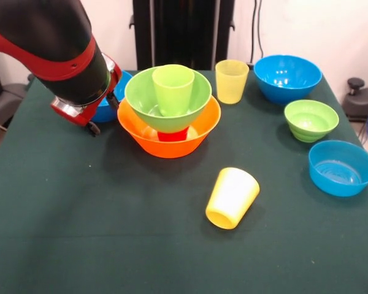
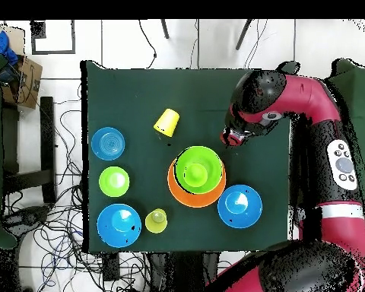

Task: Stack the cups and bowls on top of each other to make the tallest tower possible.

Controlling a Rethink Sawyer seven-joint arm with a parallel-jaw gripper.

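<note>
In the middle of the table sits the tower so far: the big orange bowl as base, a red cup standing upside down inside it, the large lime green bowl perched on that cup, and a lime green cup upright inside the green bowl. So it looks like we're mid-build, with plenty of pieces left loose. The bright yellow cup is lying on its side out on the cloth, mouth away from the camera, well apart from the stack. The paler yellow cup stands upright just beside the tower, empty as far as I can see. Further out, a medium blue bowl, the small green bowl and the shallow blue bowl all sit empty. Another blue bowl is on the other side, mostly hidden behind the arm in the front view. The gripper hangs right beside the stack, open and not holding anything. My guess for the next move: grab one of the loose bowls or cups and set it on top very gently, since that green bowl balanced on a cup looks tippy.
</note>
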